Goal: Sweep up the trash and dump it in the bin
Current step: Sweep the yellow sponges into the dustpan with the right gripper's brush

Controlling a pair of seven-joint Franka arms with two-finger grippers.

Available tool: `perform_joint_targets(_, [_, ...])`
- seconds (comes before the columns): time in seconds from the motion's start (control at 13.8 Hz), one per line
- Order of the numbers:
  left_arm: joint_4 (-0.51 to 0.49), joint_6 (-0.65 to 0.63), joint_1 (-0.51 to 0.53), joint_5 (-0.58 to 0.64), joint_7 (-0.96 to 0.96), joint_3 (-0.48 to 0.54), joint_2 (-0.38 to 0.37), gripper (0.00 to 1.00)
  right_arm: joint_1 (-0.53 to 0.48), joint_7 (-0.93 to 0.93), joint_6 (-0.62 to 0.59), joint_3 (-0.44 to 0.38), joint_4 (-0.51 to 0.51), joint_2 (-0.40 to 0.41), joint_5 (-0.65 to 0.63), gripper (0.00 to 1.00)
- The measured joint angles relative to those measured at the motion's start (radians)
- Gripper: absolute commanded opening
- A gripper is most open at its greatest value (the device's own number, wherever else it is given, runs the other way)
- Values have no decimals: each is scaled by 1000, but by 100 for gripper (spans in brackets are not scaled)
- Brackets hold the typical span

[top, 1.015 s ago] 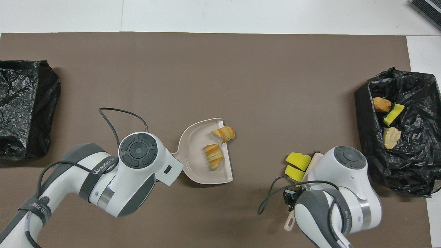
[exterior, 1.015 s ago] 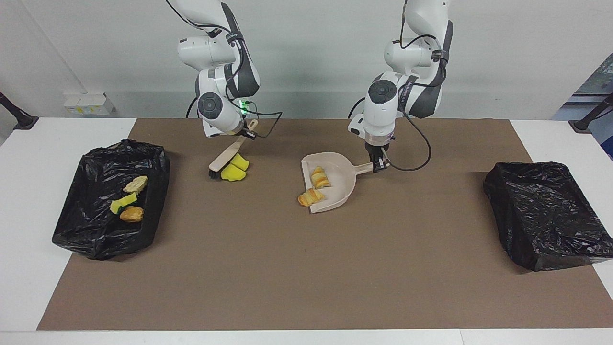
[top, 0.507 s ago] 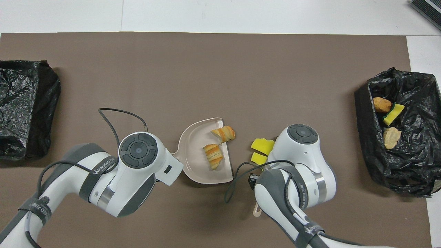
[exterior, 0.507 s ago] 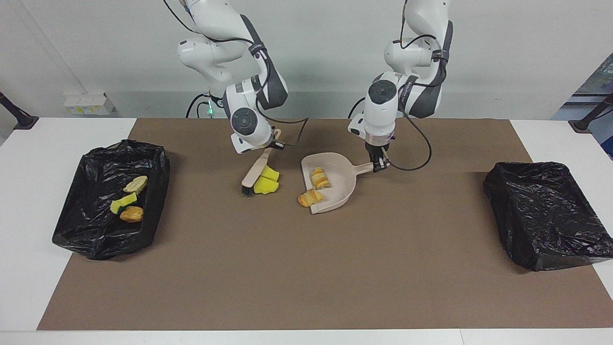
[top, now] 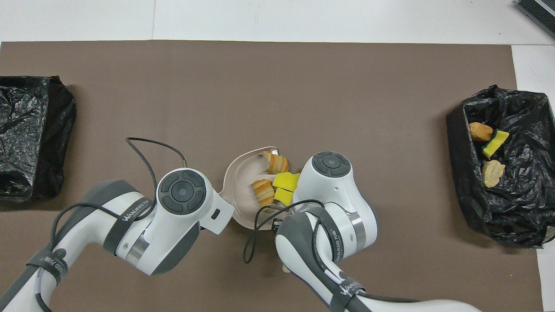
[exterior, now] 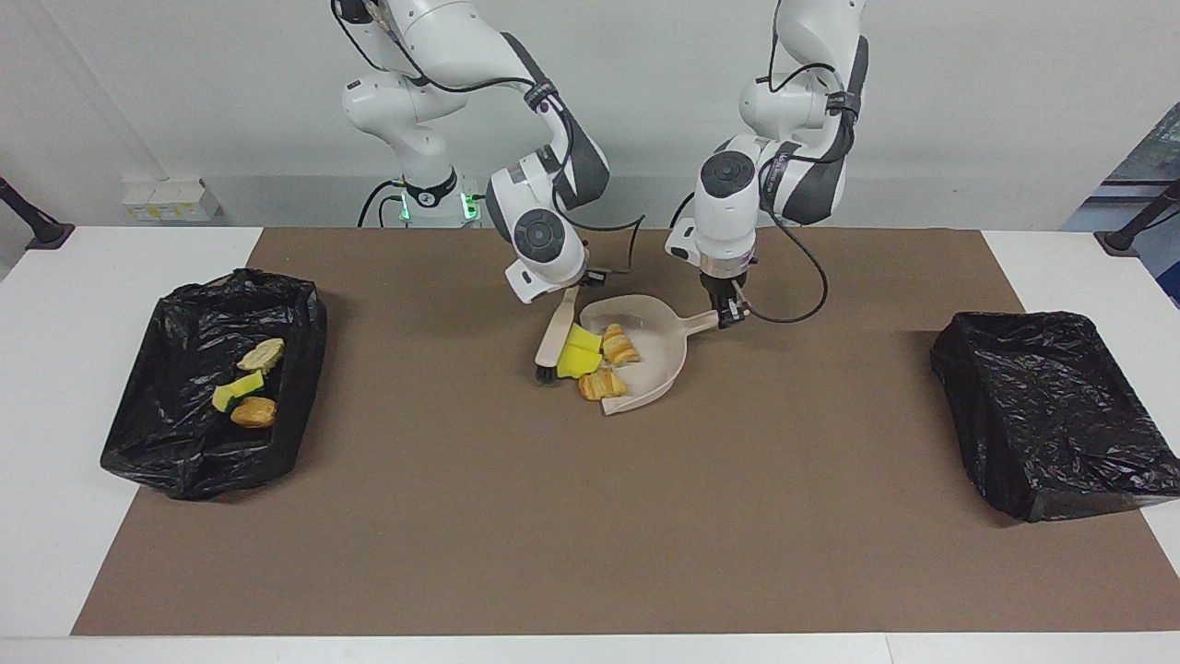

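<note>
Swept centre-frame, two sponges now touch the dustpan holding two croissants. Right gripper grips the brush, left gripper the dustpan's handle; three scraps sit in one of two bins.

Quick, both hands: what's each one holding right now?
Left hand: shut on the dustpan handle.
Right hand: shut on the brush handle, beside the sponge chunks.
</note>
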Motion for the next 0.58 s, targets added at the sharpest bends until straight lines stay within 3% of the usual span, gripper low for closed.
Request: perform_joint_targets(0.58, [-3,51,20,-4,64,7,10,0,29,-20,-15,46,153,48,83,0])
